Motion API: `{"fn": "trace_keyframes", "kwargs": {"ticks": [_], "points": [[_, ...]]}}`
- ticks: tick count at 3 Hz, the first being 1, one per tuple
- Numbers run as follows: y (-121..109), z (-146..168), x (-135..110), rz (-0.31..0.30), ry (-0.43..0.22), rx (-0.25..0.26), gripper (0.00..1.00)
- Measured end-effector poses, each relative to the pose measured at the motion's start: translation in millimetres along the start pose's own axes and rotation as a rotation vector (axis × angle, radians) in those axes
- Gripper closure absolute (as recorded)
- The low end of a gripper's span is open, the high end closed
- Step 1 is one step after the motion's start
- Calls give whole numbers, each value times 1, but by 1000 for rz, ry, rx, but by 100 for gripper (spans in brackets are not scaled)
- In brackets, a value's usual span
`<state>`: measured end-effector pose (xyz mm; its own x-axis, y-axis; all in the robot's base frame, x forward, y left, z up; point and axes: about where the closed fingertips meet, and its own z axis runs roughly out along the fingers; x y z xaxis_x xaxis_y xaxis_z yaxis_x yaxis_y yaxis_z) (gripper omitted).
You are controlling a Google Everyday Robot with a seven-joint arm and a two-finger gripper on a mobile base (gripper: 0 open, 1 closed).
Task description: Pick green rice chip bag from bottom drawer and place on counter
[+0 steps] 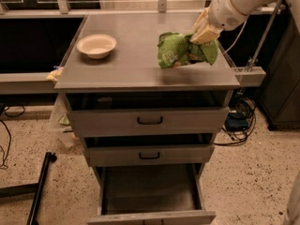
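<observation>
The green rice chip bag (180, 49) is crumpled and light green, held above the right side of the counter (136, 64). My gripper (202, 34) comes in from the upper right on a white arm and is shut on the bag's right end. The bag's shadow falls on the counter just below it. The bottom drawer (150, 191) is pulled out at the foot of the cabinet, and its flat grey inside shows nothing in it.
A white bowl (96, 45) sits on the counter's left rear. The two upper drawers (150, 121) with black handles stand slightly open. A black stand leg (40, 186) lies on the floor at left. Cables (239, 121) lie at the right.
</observation>
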<state>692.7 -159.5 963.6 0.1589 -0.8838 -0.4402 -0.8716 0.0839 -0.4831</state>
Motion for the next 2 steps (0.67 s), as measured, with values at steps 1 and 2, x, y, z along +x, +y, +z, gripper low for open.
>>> {"fn": "trace_keyframes", "kwargs": {"ticks": [1, 2], "points": [[-15, 22, 8, 33, -19, 37, 100], [-18, 27, 9, 38, -24, 49, 85]]}}
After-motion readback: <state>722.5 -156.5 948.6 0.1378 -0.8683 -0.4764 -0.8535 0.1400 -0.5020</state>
